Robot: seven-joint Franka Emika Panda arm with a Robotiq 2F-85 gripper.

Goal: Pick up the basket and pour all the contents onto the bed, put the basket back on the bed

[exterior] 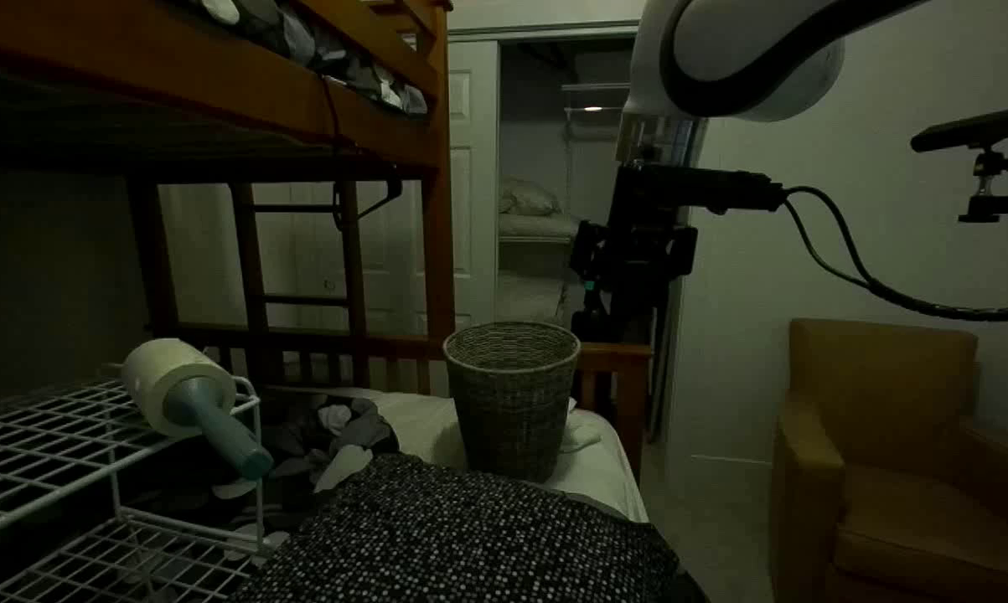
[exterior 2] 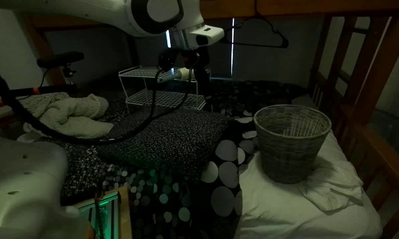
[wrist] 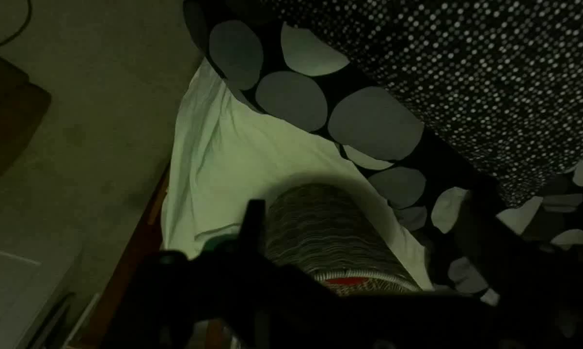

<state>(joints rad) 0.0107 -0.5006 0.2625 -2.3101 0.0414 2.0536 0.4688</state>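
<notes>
A tall woven wicker basket (exterior: pixel 514 410) stands upright on the white sheet of the bed (exterior 2: pixel 269 209). It also shows in the other views (exterior 2: pixel 290 149) (wrist: pixel 320 232). Its mouth faces up, and a bit of something red (wrist: pixel 347 281) shows inside in the wrist view; the rest of the contents is hidden. My gripper (exterior: pixel 619 314) hangs above rim height, to the right of the basket in an exterior view and to its left in an exterior view (exterior 2: pixel 206 89). It is dark, apart from the basket, and its fingers look spread with nothing between them (wrist: pixel 361 208).
A white wire rack (exterior: pixel 51 452) carries a roller with a blue handle (exterior: pixel 210 410). A dark speckled pillow (exterior 2: pixel 172 139) and a fleece blanket (exterior 2: pixel 76 113) lie on the bed. The upper bunk, its ladder and a hanger (exterior 2: pixel 255 43) are overhead. A tan armchair (exterior: pixel 889 435) stands beside.
</notes>
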